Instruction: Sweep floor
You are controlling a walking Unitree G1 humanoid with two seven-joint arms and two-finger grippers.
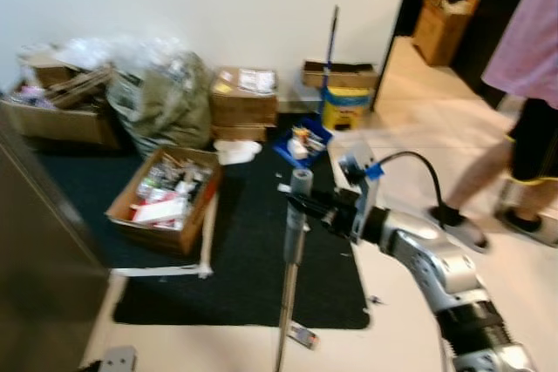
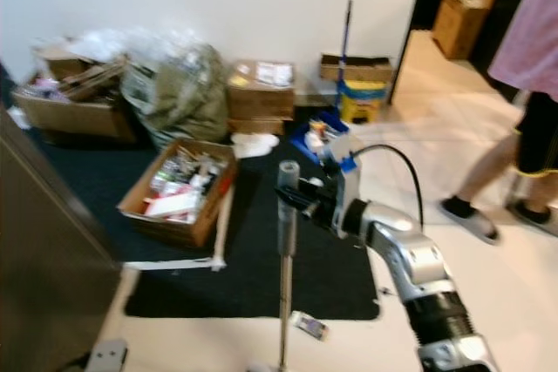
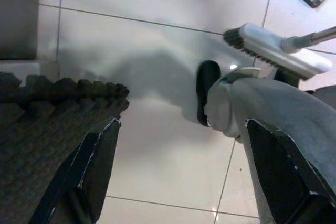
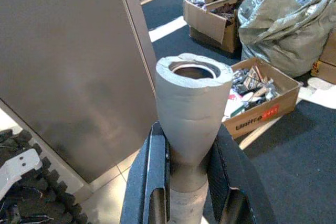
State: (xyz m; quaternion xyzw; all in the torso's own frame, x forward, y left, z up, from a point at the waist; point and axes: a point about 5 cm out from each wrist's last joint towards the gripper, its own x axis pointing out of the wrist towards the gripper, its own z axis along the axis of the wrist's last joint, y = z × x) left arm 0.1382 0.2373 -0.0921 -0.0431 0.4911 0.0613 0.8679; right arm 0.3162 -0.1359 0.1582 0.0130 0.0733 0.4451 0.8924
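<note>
A broom stands upright in front of me, its thin metal pole [image 1: 289, 294] topped by a grey foam grip [image 1: 301, 184]. My right gripper [image 1: 307, 207] is shut on that grip near its top; in the right wrist view both black fingers [image 4: 152, 179] clamp the grey grip [image 4: 193, 93]. The broom's white brush head [image 3: 273, 51] rests on the pale tile floor [image 3: 157, 40]. My left gripper [image 3: 184, 182] hangs low above the tiles, open, with nothing between its fingers.
A black mat [image 1: 244, 259] holds an open cardboard box [image 1: 166, 199] of clutter, with more boxes and a bag [image 1: 161, 93] along the wall. A small packet [image 1: 302, 334] lies on the tiles. A dark cabinet [image 1: 35, 259] stands left. A person [image 1: 523, 84] walks at right.
</note>
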